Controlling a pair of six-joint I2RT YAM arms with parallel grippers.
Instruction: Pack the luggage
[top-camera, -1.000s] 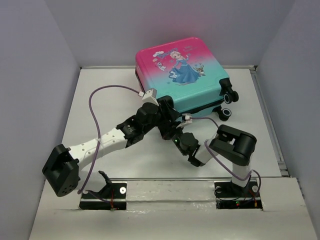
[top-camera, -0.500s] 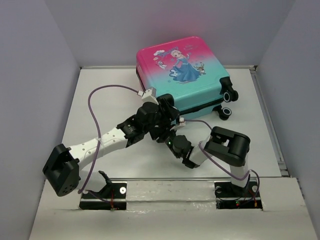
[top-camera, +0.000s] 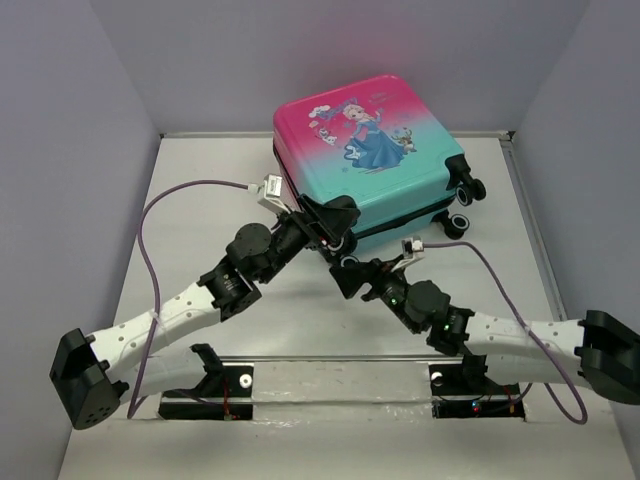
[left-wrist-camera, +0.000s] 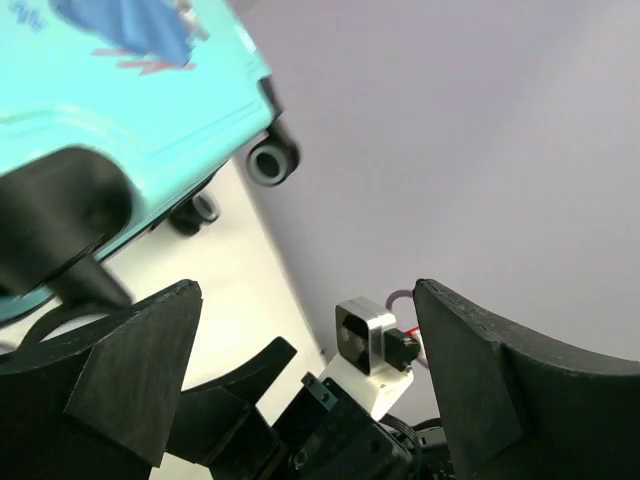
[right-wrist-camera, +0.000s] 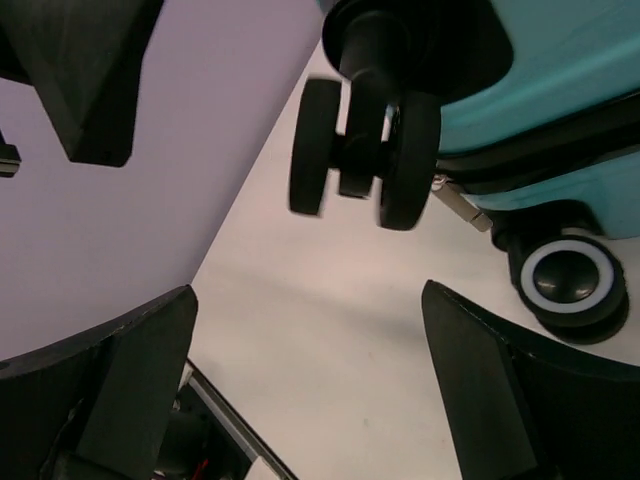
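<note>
The luggage (top-camera: 372, 150) lies flat and closed at the back of the table, princess print up, wheels (top-camera: 456, 221) to the front. My left gripper (top-camera: 335, 228) hovers open at its front left corner; the left wrist view shows the teal shell (left-wrist-camera: 120, 90) up left and nothing between the fingers (left-wrist-camera: 130, 370). My right gripper (top-camera: 346, 274) is open just in front of the luggage's front edge. In the right wrist view a twin wheel (right-wrist-camera: 365, 160) hangs above the empty jaws, with the teal shell (right-wrist-camera: 570, 80) at top right.
White table (top-camera: 200, 200) enclosed by grey walls. A raised ledge (top-camera: 330, 372) runs along the near edge by the arm bases. Both arms' cables (top-camera: 180, 190) loop over the table. The right arm's wrist camera (left-wrist-camera: 368, 338) sits close beyond the left jaws.
Both grippers have opened. The right arm has stretched out low to the right, its gripper backed off the luggage's front edge. The left arm has also extended.
</note>
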